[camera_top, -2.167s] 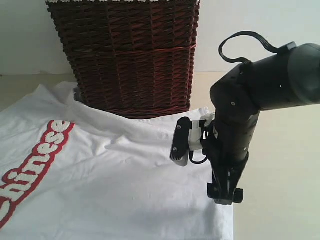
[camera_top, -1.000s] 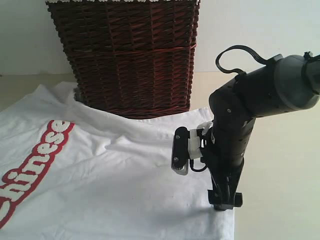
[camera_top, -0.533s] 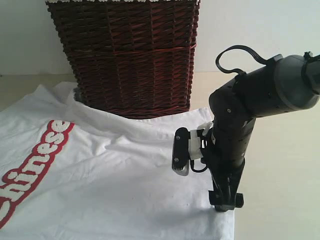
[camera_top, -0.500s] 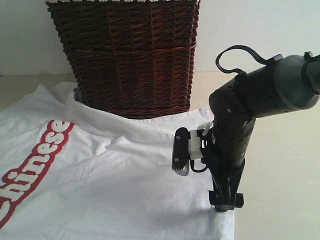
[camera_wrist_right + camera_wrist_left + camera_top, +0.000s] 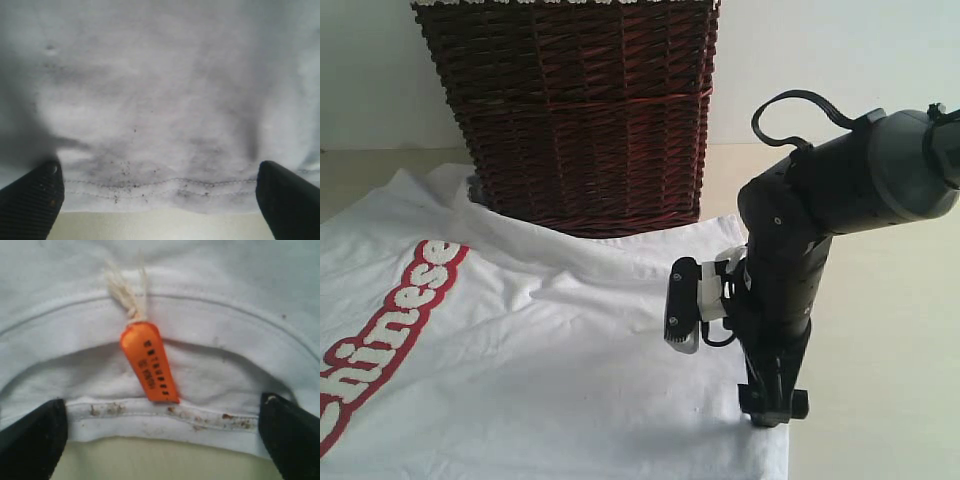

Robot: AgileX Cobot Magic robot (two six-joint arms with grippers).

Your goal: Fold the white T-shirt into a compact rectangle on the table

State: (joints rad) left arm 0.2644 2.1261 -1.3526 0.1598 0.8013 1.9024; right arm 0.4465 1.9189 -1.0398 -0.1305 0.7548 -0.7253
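In the exterior view, the shirt (image 5: 550,370) is lying spread on the table (image 5: 880,350) in front of the basket (image 5: 580,110), and my right gripper (image 5: 770,405) is pointing down at its right edge. In the left wrist view, my left gripper (image 5: 162,440) is standing open, straddling the collar (image 5: 200,320) and its orange tag (image 5: 148,365). In the right wrist view, my right fingers (image 5: 30,200) are gaping wide apart over the hem (image 5: 160,187)

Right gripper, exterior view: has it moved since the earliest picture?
Yes. The right gripper has dropped lower, farther from the wicker basket, toward the white T-shirt.
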